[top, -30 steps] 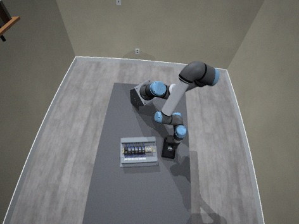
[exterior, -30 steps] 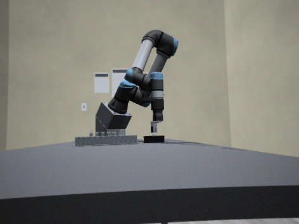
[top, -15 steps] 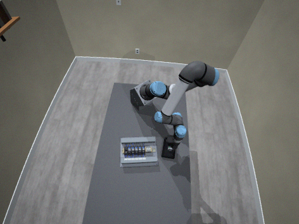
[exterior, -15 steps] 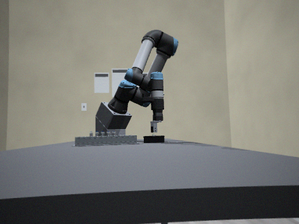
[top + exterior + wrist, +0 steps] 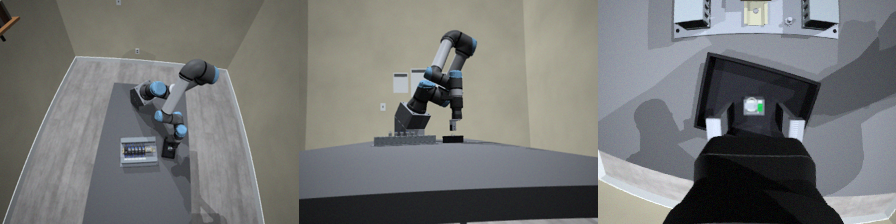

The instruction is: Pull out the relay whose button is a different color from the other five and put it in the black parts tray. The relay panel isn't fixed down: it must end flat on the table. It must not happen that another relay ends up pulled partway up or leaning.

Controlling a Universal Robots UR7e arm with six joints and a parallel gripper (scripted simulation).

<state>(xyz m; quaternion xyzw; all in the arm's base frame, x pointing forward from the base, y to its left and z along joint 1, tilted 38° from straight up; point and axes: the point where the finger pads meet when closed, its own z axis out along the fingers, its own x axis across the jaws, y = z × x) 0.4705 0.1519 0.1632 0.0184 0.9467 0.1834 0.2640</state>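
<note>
Step in hand, as judged: release finished, withdrawal due.

1. Locate the dark grey rectangular table (image 5: 127, 196) running down the centre of the top view. Treat its surface as the reference for everything below.
2. Note the grey six-joint arm with blue joint caps (image 5: 177, 92), folded from its base at upper centre towards the right of centre. Keep elbow and wrist on that right side during withdrawal, well apart from the panel.
3. Check the light grey rectangular relay panel (image 5: 139, 162), left of the tray in the top view. Appears level on the table in the exterior view. Avoid any sweep across it, since nothing fixes it down.
4. Find the black rectangular parts tray (image 5: 711, 90), centre of the wrist view, just beside the panel's near edge.
5. Confirm the black two-finger gripper (image 5: 453, 126): spread wide, holding nothing, hanging above the tray with a visible gap in the exterior view. White fingertips stand inside the tray outline as seen from the wrist.
6. Confirm the small white relay with the green button (image 5: 754, 106): lying in the tray, centred between the fingers and below them, not touching them.

Procedure, as advised: lift straight up, jaws kept spread, no sideways motion until the fingertips stand well above the tray walls. Probable fault otherwise: a fingertip catching the wall and dragging the tray into the panel.
</note>
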